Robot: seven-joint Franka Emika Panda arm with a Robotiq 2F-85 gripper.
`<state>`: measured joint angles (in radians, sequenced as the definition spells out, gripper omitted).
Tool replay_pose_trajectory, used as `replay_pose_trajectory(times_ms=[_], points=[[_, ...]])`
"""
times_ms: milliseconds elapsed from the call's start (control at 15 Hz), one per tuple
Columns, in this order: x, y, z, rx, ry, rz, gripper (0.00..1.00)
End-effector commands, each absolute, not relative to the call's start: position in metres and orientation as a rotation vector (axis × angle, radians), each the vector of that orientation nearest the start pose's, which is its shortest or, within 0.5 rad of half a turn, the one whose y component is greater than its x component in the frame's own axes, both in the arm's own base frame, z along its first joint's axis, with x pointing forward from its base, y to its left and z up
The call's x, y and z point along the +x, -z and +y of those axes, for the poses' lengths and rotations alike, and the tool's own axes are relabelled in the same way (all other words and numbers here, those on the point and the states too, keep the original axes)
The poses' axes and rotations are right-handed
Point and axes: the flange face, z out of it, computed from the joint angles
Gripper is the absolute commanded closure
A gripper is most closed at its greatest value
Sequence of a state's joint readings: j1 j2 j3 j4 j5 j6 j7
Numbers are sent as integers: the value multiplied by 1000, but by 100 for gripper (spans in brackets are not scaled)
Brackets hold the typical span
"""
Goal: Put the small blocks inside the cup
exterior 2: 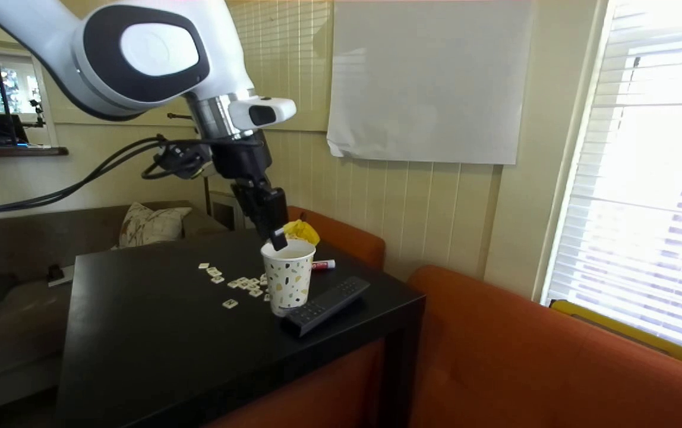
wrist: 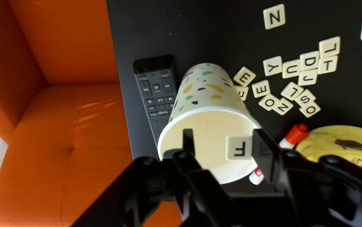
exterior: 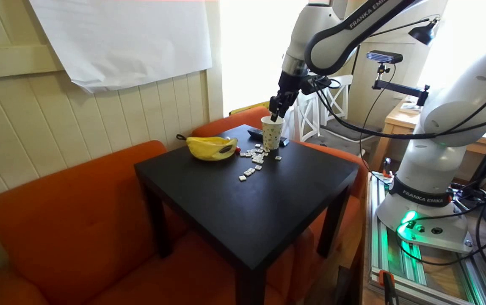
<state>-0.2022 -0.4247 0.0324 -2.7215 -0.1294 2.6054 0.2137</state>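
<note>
Wrist view: 1 pincer [wrist: 224, 139], 2 fingers parted, above the mouth of 1 cup [wrist: 207, 123]. 1 F block [wrist: 239, 148] shows in the gap, hard by the picture-right finger [wrist: 264, 154]; can't tell if it touches; apart from opposite one. 16 more small blocks [wrist: 291, 68] on black surface [wrist: 225, 37], all above and picture-right of pincer; 1 partly hidden by cup, 1 cut by frame edge. 1 remote [wrist: 159, 91] above and picture-left of pincer. 1 red-capped marker [wrist: 297, 131] and 1 yellow banana [wrist: 329, 138] picture-right of it, both partly covered by it.

In an exterior view: cup [exterior: 271, 137] upright, directly under pincer, tips at its mouth. 4 blocks [exterior: 242, 178] in a loose line below and picture-left of pincer; 1 alone below; rest clustered by the cup, too small to count. Banana [exterior: 211, 156] farther picture-left.

In an exterior view: cup [exterior 2: 290, 282] under pincer. 1 remote [exterior 2: 326, 306] below and picture-right, just beside the cup. 1 marker [exterior 2: 324, 265] picture-right too. Blocks [exterior 2: 230, 304] all lower and picture-left of pincer; count unclear, some partly behind cup.
</note>
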Motion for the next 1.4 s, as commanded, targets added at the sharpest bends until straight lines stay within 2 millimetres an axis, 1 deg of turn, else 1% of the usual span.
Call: replay_pose_trajectory(times_ms=[0,133,200,533,867,1067,1133,1333], points=[[400,-383,-69,-3164,525,478,19],[399,-383,-70,-3164,532,484,5],[399,-384,-70,-3164,533,487,1],[398,-385,-72,-3162,541,508,0],[395,-391,-91,-3134,602,641,0],[395,-389,-95,-3128,599,677,0],[395,-389,-93,-3127,572,653,0],[380,-402,-70,-3059,449,492,0]])
